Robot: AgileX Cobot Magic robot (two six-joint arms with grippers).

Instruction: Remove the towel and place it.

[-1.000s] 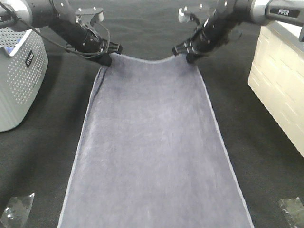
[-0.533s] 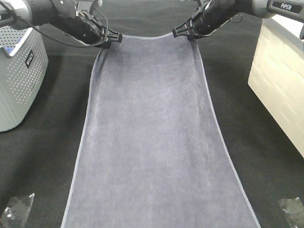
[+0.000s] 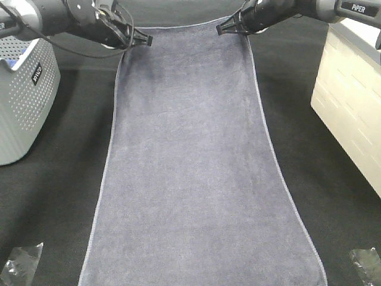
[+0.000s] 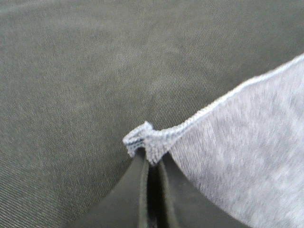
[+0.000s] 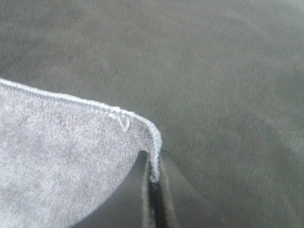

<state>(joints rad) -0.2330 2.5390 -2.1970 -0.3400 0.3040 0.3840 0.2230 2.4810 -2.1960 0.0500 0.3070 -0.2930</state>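
Each far corner of the towel (image 3: 190, 155) is clamped by a clenched left gripper (image 3: 144, 40) and right gripper (image 3: 222, 28), so it is kept spread flat for placing.

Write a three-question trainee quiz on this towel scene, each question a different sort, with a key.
1. True or false: the left pincer is shut on a corner of the towel.
2. What does the right pincer grip? A) the grey perforated basket B) a towel corner C) nothing
3. Fill in: the towel lies spread on the black ____.

Key: 1 true; 2 B; 3 cloth.
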